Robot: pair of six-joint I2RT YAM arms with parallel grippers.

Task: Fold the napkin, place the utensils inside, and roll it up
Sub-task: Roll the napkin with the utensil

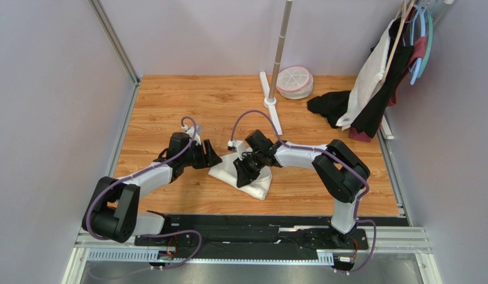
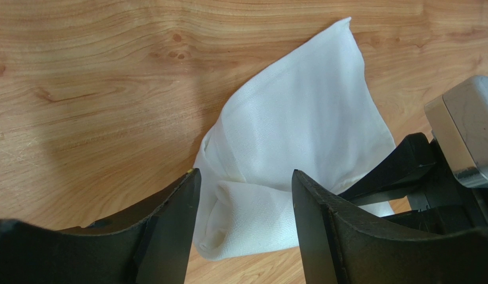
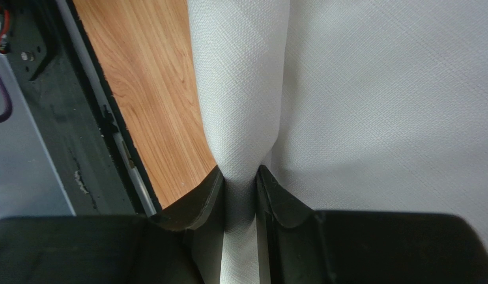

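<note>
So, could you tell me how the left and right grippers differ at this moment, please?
The left gripper is open with nothing between its fingers, while the right gripper is shut on a ridge of the napkin. The left gripper sits at the napkin's left edge; the right gripper sits over its middle. Both are black, two-fingered and low by the cloth.

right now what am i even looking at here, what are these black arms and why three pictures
These are two robot arms mounted on a dark rail along the front of a wooden table, filmed from above. The other two pictures come from cameras on each wrist, so you see each arm's own fingers. A cream-white napkin, partly folded, lies between them. The right gripper is shut, pinching a fold of the napkin. The left gripper is open beside the cloth, holding nothing. At the back are a stand, a round basket and hanging clothes. No fork shows.
</note>
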